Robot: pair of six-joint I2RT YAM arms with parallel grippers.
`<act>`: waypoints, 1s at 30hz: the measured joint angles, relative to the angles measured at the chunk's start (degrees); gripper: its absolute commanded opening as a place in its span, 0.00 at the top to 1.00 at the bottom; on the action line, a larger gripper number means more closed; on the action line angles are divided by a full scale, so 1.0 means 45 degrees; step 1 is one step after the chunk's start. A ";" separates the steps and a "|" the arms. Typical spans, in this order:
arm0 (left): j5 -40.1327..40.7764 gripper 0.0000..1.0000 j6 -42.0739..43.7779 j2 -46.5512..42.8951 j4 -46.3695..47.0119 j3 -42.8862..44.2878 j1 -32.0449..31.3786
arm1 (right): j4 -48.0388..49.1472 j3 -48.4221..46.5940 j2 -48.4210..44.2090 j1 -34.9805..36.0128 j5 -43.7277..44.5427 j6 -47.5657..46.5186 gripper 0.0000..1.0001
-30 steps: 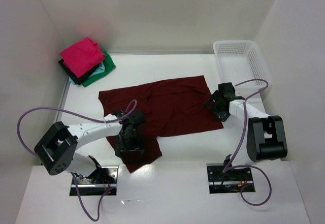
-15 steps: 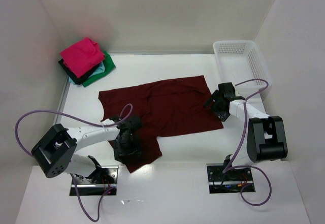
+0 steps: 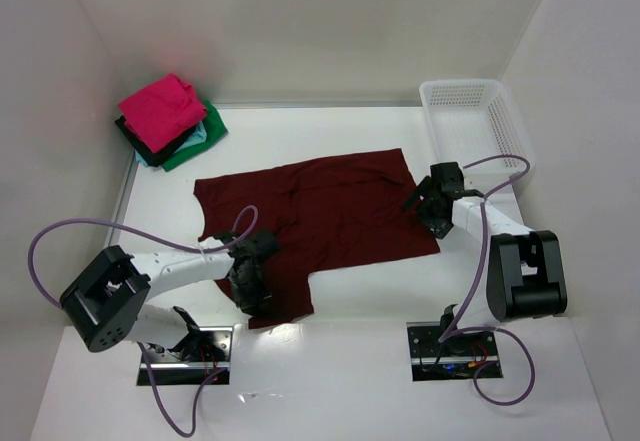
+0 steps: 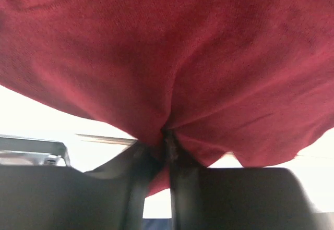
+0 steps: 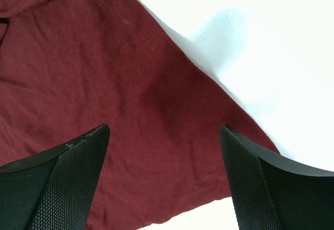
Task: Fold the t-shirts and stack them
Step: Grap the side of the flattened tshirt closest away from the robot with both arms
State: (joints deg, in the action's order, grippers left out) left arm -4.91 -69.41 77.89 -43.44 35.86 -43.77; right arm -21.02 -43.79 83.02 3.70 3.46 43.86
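Left gripper (image 3: 249, 284) clamps maroon shirt (image 3: 340, 211) — near corner bunched between jaws

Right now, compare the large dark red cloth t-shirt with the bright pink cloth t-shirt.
The large dark red cloth t-shirt lies spread open; the bright pink cloth t-shirt is folded atop a pile. The dark red one covers far more table. The left gripper pinches the dark red one in its fingers; no gripper touches the pink one. Both are plain cloth.

1 maroon t-shirt (image 3: 340, 211), 4 folded t-shirts (image 3: 160, 111), 1 basket (image 3: 465, 88), 2 arms (image 3: 175, 261)
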 measured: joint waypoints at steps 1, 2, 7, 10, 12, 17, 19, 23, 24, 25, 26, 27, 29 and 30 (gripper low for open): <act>-0.0010 0.86 -0.0039 -0.0005 0.0058 0.0000 0.0000 | 0.0000 0.0000 -0.0005 0.0000 0.0019 0.0000 0.09; 0.0000 0.88 -0.0005 -0.0024 0.0102 0.0005 0.0000 | 0.0005 0.0005 -0.0019 0.0000 0.0058 0.0019 0.09; 0.0447 0.99 -0.0024 -0.0151 -0.0189 0.0121 -0.0010 | -0.0015 0.0102 -0.0175 0.0000 0.0160 0.0170 0.09; 0.0908 1.00 -0.0039 -0.0369 -0.0753 0.0476 -0.0010 | -0.0024 0.0311 -0.0335 0.0000 0.0209 0.0403 0.09; 0.1132 1.00 -0.0058 -0.0661 -0.1064 0.0801 -0.0010 | -0.0092 0.0529 -0.0423 0.0000 0.0301 0.0670 0.09; 0.1447 1.00 -0.0044 -0.1399 -0.1433 0.1263 0.0053 | -0.0782 0.0685 -0.0588 -0.0005 0.1093 0.1627 0.07; 0.1477 1.00 0.0029 -0.1496 -0.1554 0.1345 0.0146 | -0.1127 0.0801 -0.0923 -0.0058 0.1481 0.2084 0.06; 0.1520 1.00 0.0253 -0.1554 -0.1710 0.1409 0.0491 | -0.1724 0.1423 -0.2171 -0.0398 0.2030 0.2905 0.06; 0.1520 1.00 0.0379 -0.1559 -0.1734 0.1433 0.0559 | -0.1885 0.1603 -0.2613 -0.0529 0.2147 0.3075 0.06; 0.1520 1.00 0.0447 -0.1559 -0.1749 0.1467 0.0641 | -0.2025 0.1739 -0.3016 -0.0631 0.2220 0.3240 0.06; 0.1520 1.00 0.0495 -0.1559 -0.1753 0.1486 0.0729 | -0.2181 0.1797 -0.3293 -0.0695 0.2288 0.3400 0.06; 0.1520 1.00 0.0617 -0.1564 -0.1753 0.1491 0.0801 | -0.2249 0.1836 -0.3468 -0.0729 0.2341 0.3517 0.06; 0.1515 1.00 0.0797 -0.1569 -0.1778 0.1491 0.0942 | -0.2341 0.1865 -0.3546 -0.0767 0.2380 0.3711 0.06; 0.1515 1.00 0.0874 -0.1579 -0.1787 0.1491 0.1030 | -0.2346 0.1919 -0.3531 -0.0777 0.2365 0.3793 0.06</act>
State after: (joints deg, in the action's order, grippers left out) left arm 1.91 -65.47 70.78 -51.48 42.57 -39.13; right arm -31.57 -35.16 67.13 0.21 14.11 60.93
